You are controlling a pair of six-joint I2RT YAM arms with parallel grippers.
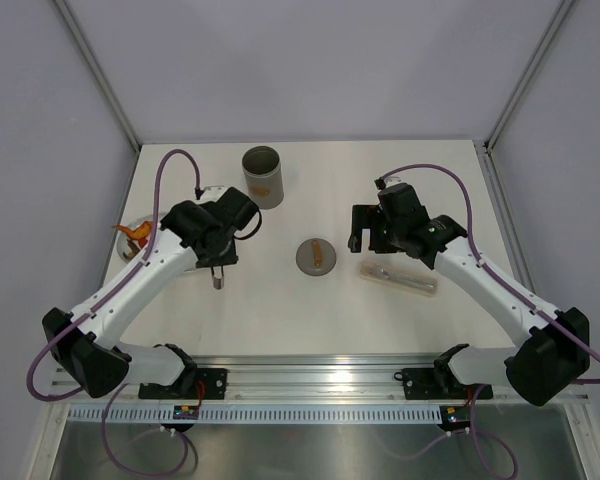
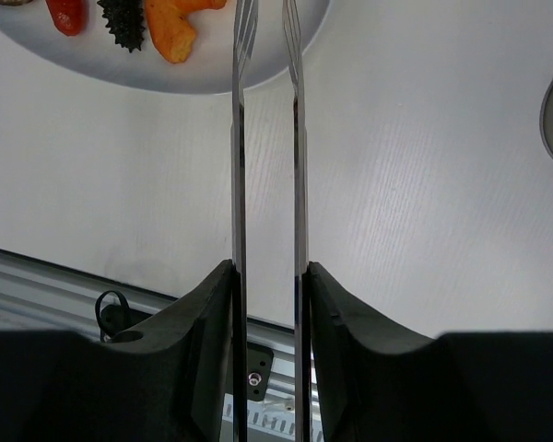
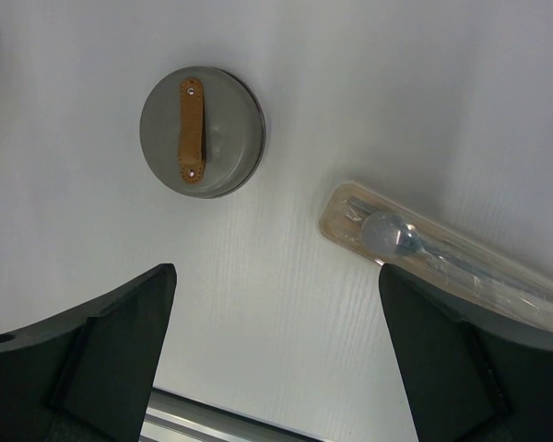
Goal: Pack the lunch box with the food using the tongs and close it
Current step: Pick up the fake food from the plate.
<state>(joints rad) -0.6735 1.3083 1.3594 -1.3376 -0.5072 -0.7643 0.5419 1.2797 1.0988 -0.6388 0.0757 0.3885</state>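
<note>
My left gripper [image 2: 269,267] is shut on the silver tongs [image 2: 240,184], one finger pressing each arm. The tongs' arms stand a little apart with nothing between the tips, which reach over the rim of the white plate [image 2: 212,78]. Just left of the tips lies the food: an orange piece [image 2: 170,28], a dark spiky piece [image 2: 124,23] and a red piece [image 2: 66,14]. The grey lunch box [image 1: 263,176] stands open at the back. Its lid [image 3: 201,132], with a tan strip handle, lies flat mid-table. My right gripper [image 3: 276,276] hangs open and empty above the table near the lid.
A tan packet in clear wrapping [image 3: 442,253] with cutlery inside lies right of the lid, partly under my right finger. The left arm [image 1: 180,250] covers much of the plate [image 1: 128,252] in the top view. An aluminium rail [image 1: 310,375] runs along the near edge.
</note>
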